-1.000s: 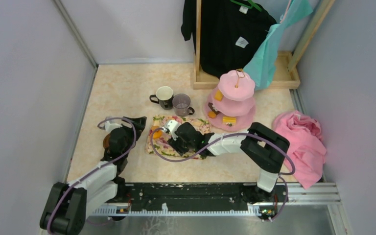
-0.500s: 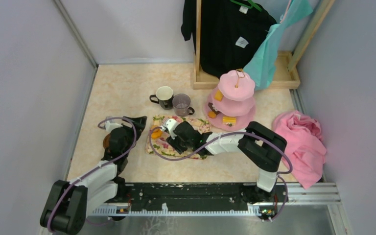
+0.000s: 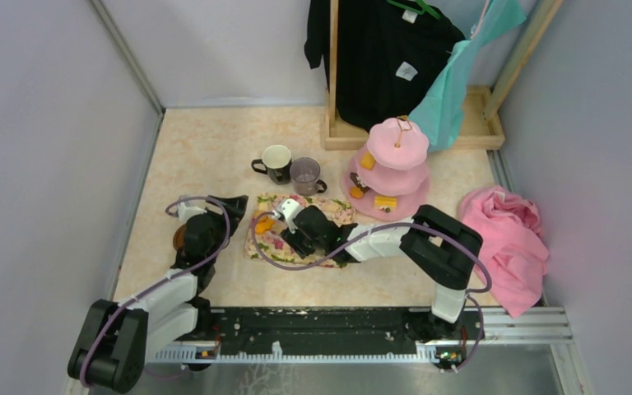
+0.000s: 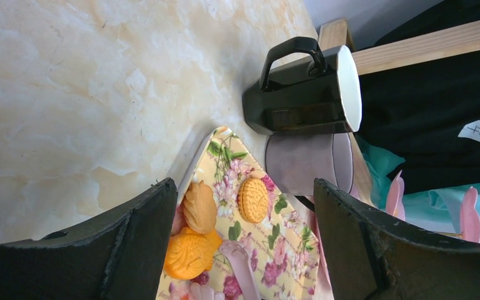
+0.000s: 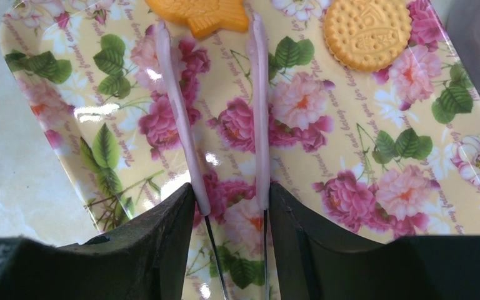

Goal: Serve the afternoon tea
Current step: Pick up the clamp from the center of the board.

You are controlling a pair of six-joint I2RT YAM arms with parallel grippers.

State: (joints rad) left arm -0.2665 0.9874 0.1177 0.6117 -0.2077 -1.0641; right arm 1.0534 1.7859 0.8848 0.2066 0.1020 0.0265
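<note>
while the overhead view is too small to show the snacks well, i can still place the big pieces. the pink three-tier stand (image 3: 391, 169) is beyond the tray on the right, and i can make out the orange and yellow bits on its tiers. the flower-patterned tray (image 5: 362, 125) lies nearer, and from above the right arm covers about half of it. the black mug (image 4: 300, 94) and the smoky translucent mug (image 4: 306, 164) stand side by side just past the tray's far edge. one brown coaster (image 3: 178, 239) peeks out from under the left arm, most of it hidden.

the left gripper (image 4: 244, 187) hangs wide open and empty by the tray's corner. the right gripper (image 5: 207, 24) holds thin pink tongs, their tips a little apart, low over the tray. the orange snack (image 5: 197, 9) is cut off by the top edge. its tail sits between the tips, and i cannot tell whether they press it. a round biscuit (image 5: 367, 25) lies to one side, outside the jaws.
</note>
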